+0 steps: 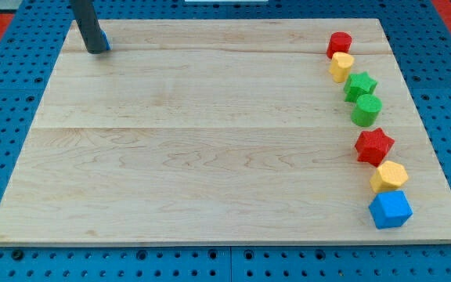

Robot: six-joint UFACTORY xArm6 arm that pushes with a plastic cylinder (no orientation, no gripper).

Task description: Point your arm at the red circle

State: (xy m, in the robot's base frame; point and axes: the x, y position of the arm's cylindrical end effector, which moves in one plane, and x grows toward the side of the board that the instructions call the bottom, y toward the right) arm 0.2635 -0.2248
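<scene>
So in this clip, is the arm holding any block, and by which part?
Nothing is held. My tip rests at the board's top left, with a sliver of a blue block showing right behind it. The red circle sits far off at the top right.

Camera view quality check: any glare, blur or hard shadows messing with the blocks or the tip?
Camera view: even, soft light, no glare on the wooden board; the blocks at the view's right, including the red circle, are sharp with faint shadows; my tip at the view's top left half hides a blue block; mild perspective taper.
</scene>
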